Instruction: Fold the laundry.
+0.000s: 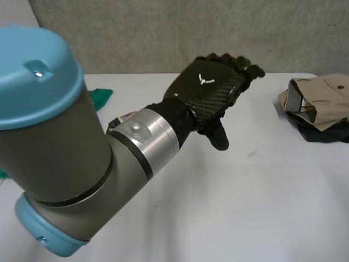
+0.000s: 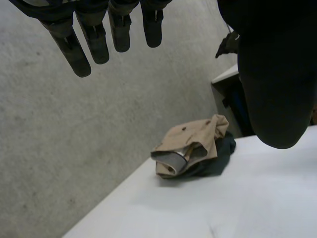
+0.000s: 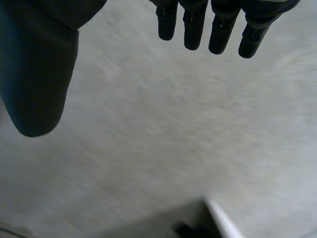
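Left hand (image 1: 210,87): mine, at the end of my left arm (image 1: 60,158), was held out over the middle of the white table (image 1: 245,213), back of the hand up.
Left hand state: in its wrist view the fingers (image 2: 94,42) were straight and side by side, the thumb (image 2: 270,89) stood well apart from them, and nothing was held.
Right hand (image 3: 220,27): its wrist view showed my fingers straight, thumb wide of them, nothing in the grasp. It faced the grey wall (image 3: 163,124).
Beige garment (image 1: 322,98): folded, lying at the table's right side near the far edge, well apart from my left hand. A grey inner lining showed at its open end.
Dark garment (image 1: 322,134): lay directly under the beige garment, touching it, its edge showing along the near side of the pile.
Pile, left wrist view: the beige garment (image 2: 193,136) sat on the dark garment (image 2: 223,153) well beyond my fingertips, close to the table edge by the wall.
Green cloth (image 1: 100,97): lay on the table's far left, partly hidden behind my left arm, so its shape could not be judged.
Contact: neither hand touched any cloth.
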